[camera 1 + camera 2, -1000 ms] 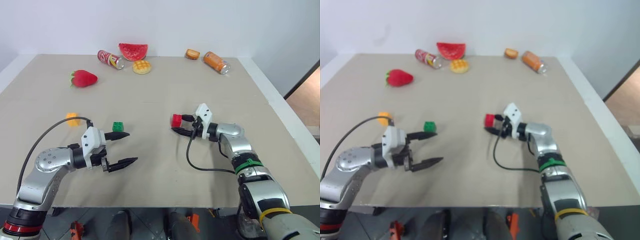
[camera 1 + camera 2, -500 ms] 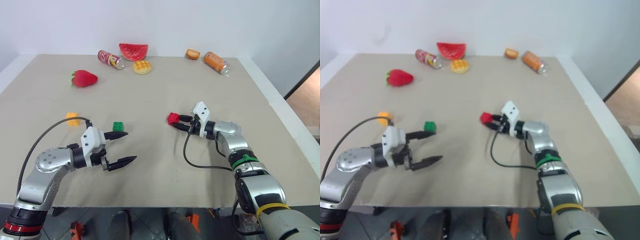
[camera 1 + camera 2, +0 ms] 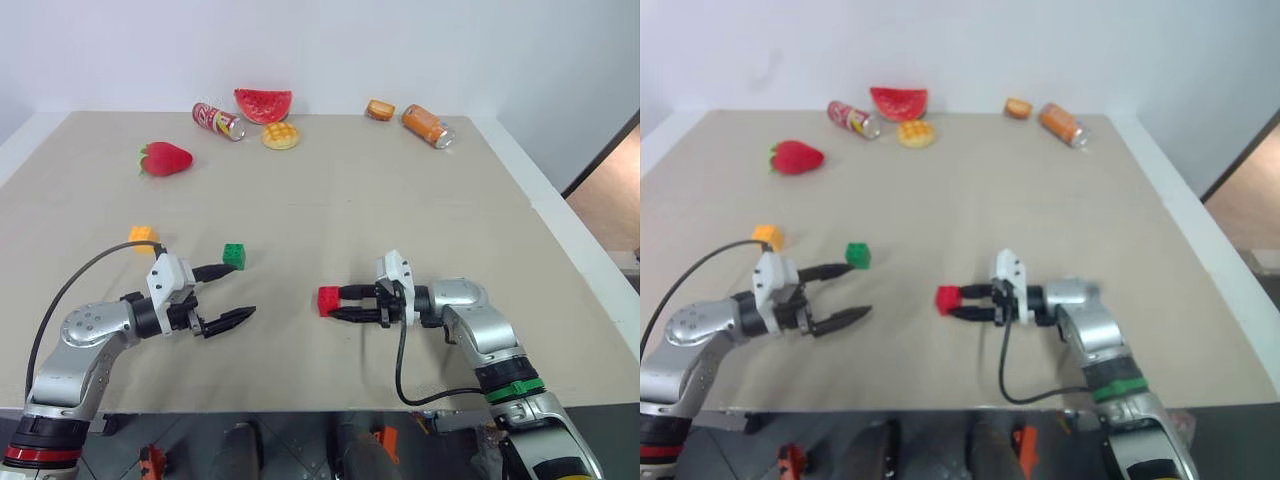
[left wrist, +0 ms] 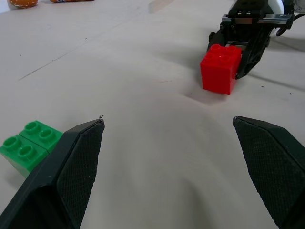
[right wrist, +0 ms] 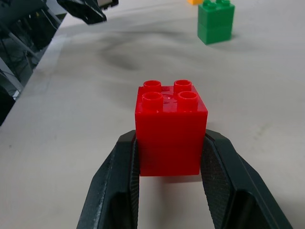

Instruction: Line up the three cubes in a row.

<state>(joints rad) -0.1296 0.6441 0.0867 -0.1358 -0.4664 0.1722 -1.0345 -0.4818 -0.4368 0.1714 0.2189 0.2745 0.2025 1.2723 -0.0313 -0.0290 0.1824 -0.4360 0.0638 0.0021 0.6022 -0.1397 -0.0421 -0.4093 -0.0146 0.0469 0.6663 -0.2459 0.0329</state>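
My right gripper (image 3: 337, 303) is shut on the red cube (image 3: 328, 300), low over the table near its front edge; the right wrist view shows the studded red cube (image 5: 170, 126) squeezed between both fingers. To the left, the green cube (image 3: 234, 256) stands free on the table, just beyond the upper finger of my open left gripper (image 3: 238, 290). Nothing lies between the left gripper's fingers. The yellow-orange cube (image 3: 143, 236) sits further left, behind the left arm's cable. The left wrist view has the green cube (image 4: 29, 145) beside one finger and the red cube (image 4: 220, 67) ahead.
Along the back of the table lie a strawberry (image 3: 166, 158), a red can (image 3: 218, 119), a watermelon slice (image 3: 264, 103), a round waffle (image 3: 281, 135), a small orange-brown item (image 3: 379, 109) and an orange can (image 3: 427, 125). The table's right edge (image 3: 560, 225) borders a drop.
My right gripper shut on the red cube and drew it back toward the front edge and to the left. The left gripper stayed open near the green cube.
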